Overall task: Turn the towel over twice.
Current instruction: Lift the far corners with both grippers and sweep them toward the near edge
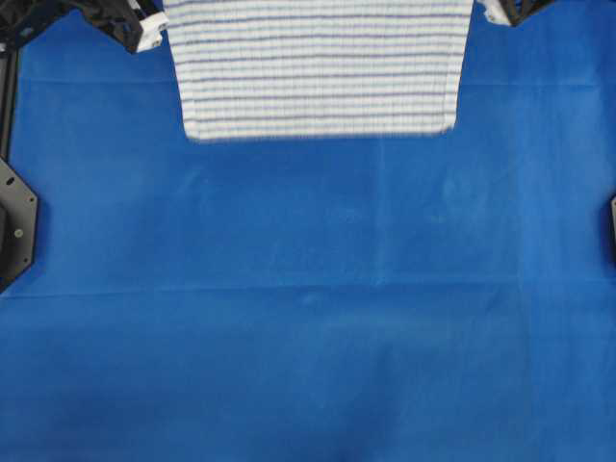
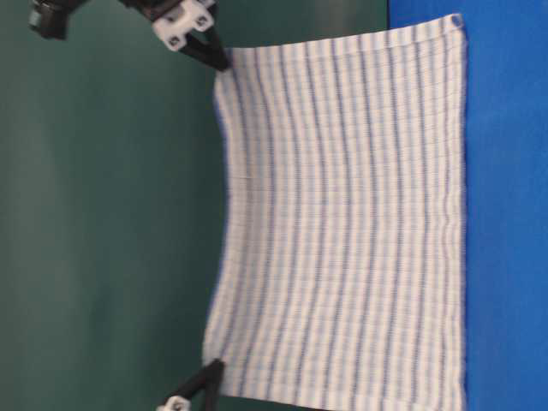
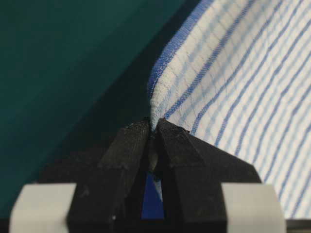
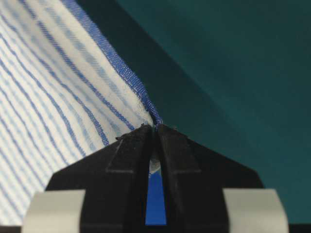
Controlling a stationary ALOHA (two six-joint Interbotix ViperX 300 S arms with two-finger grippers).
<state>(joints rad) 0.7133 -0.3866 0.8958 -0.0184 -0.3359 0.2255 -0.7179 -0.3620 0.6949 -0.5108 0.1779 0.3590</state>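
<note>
1. Left gripper: fingers clenched on one top corner of the towel.
2. Right gripper: fingers pinched on the other top corner.
3. Towel hangs spread between the two pairs of fingers, sagging slightly between them.
4. Bottom hem sits at the blue table, far below the fingers; actual contact unclear.
</note>
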